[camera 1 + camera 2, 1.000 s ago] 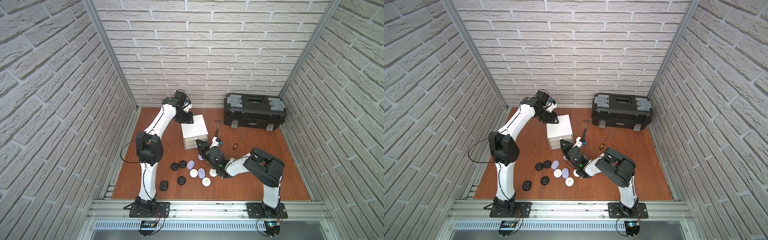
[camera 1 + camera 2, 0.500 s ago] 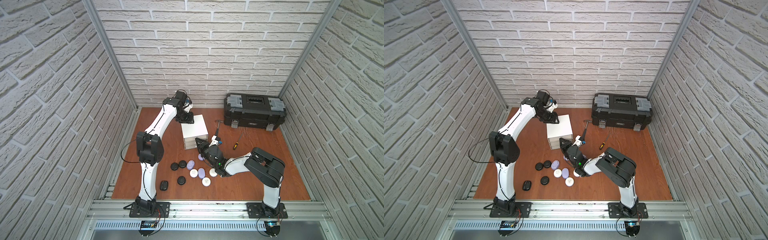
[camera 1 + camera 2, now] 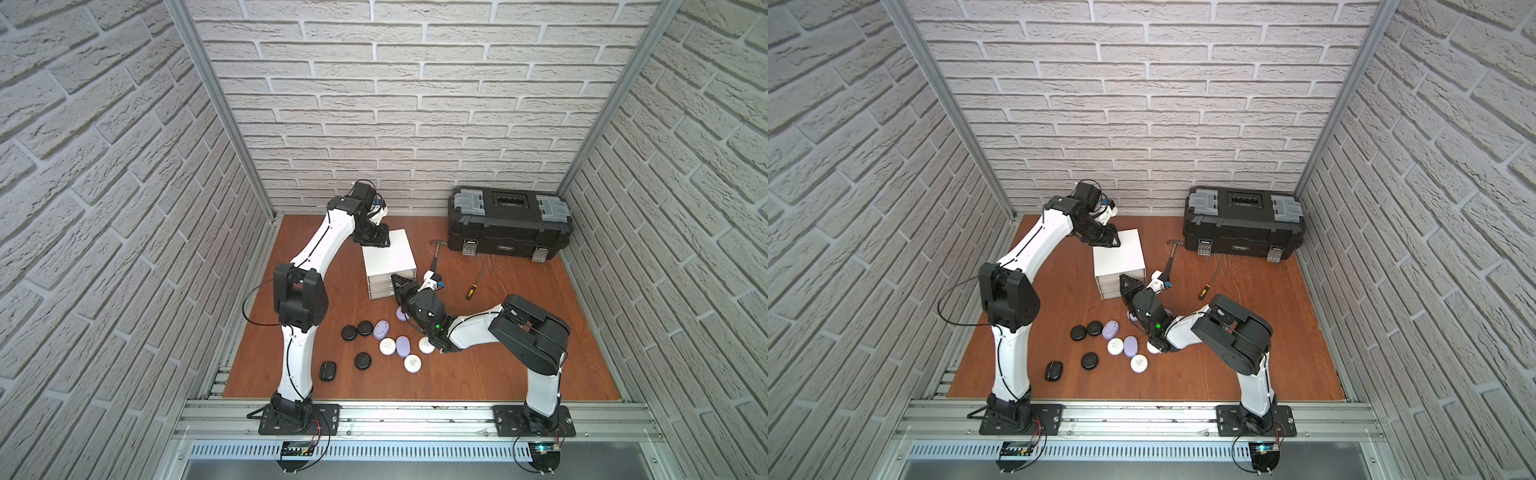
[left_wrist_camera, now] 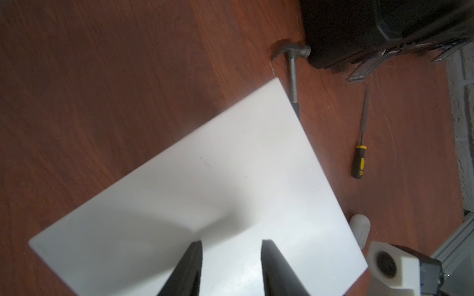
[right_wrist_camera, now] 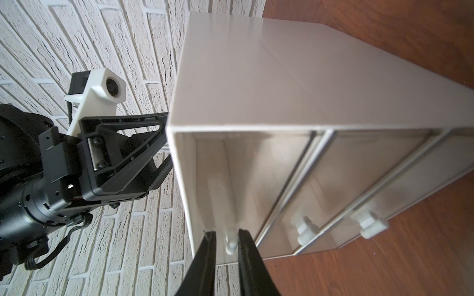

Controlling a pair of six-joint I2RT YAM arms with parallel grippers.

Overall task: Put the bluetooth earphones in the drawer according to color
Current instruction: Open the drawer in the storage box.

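Left arm: reaches over drawer cabinet; left end effector open, tips on its top.
Right arm: low; right end effector straddles top-drawer pull; cannot tell if clamped.
Earphone cases: on counter, before cabinet.

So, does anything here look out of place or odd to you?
Yes. A hammer and a yellow-handled screwdriver lie loose on the table near the closed black toolbox. Both are tools left outside it, so they look stray.

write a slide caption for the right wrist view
Right hand straddles the top drawer's pull on the white cabinet while the left hand rests on its top.
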